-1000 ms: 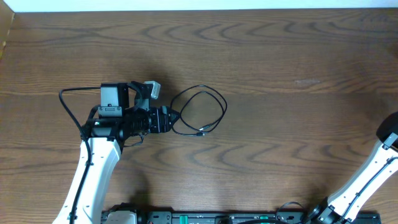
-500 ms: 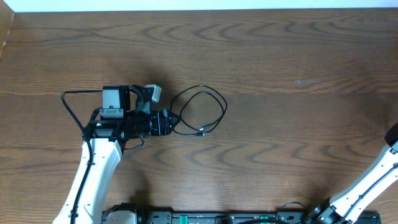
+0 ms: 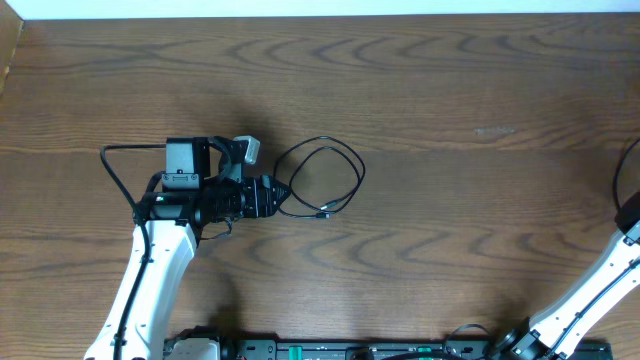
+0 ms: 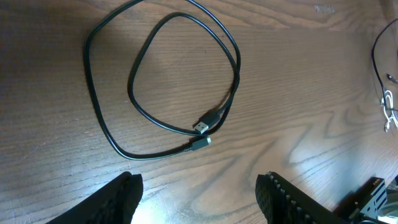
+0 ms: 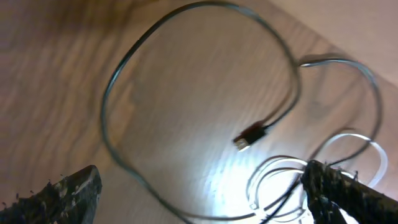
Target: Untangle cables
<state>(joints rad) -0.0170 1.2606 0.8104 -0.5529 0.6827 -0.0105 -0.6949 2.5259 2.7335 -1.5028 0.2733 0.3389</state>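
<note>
Both jaw sets open, nothing gripped. Left gripper fingers spread at frame bottom. Thin black cable lies in a double loop, flat on brown wood-grain table just above them, both plugs at loop's lower right. Right gripper gapes over dark looped plug-ended cord. Thin white cable coiled lower right, crossing it.

Looped cable on table, just right of left gripper.

oh: top-down, far | l wrist: near, tilted down, shares black cable w/ oh | r wrist: near, down
</note>
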